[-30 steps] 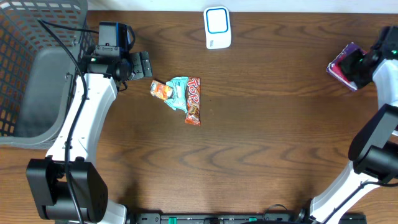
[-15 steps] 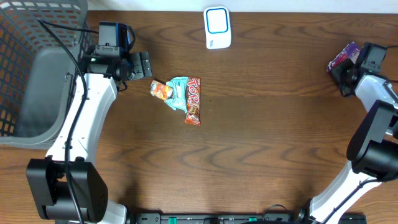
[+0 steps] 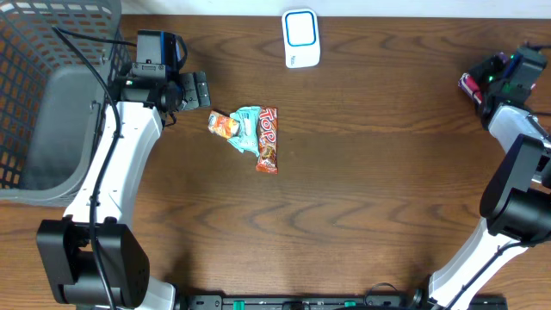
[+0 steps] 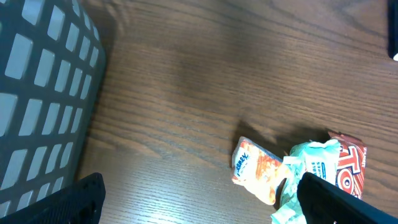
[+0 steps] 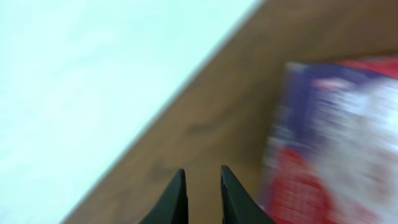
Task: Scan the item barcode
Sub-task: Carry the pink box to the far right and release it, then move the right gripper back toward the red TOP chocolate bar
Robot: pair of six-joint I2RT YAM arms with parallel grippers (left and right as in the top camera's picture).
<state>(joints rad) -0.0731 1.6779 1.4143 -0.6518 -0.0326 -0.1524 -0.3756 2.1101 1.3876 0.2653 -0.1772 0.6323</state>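
Note:
A purple and red packet (image 5: 336,137) lies at the table's far right edge, blurred in the right wrist view. From overhead only a sliver of this packet (image 3: 470,84) shows beside my right gripper (image 3: 484,86). That gripper (image 5: 203,186) is open by a narrow gap, with bare wood between its fingers and the packet to their right. The white scanner with a blue face (image 3: 301,38) stands at the back middle. My left gripper (image 3: 200,89) is wide open over bare table (image 4: 199,202), just up and left of the snack pile.
An orange packet (image 3: 223,126), a teal packet (image 3: 247,127) and a red TOP bar (image 3: 268,139) lie bunched left of centre. A grey mesh basket (image 3: 34,103) fills the far left. The table's back right edge borders a white surface (image 5: 93,62).
The right wrist has swung up and back toward the table's right edge and now covers more of the purple packet. The left arm and the snack pile have not moved.

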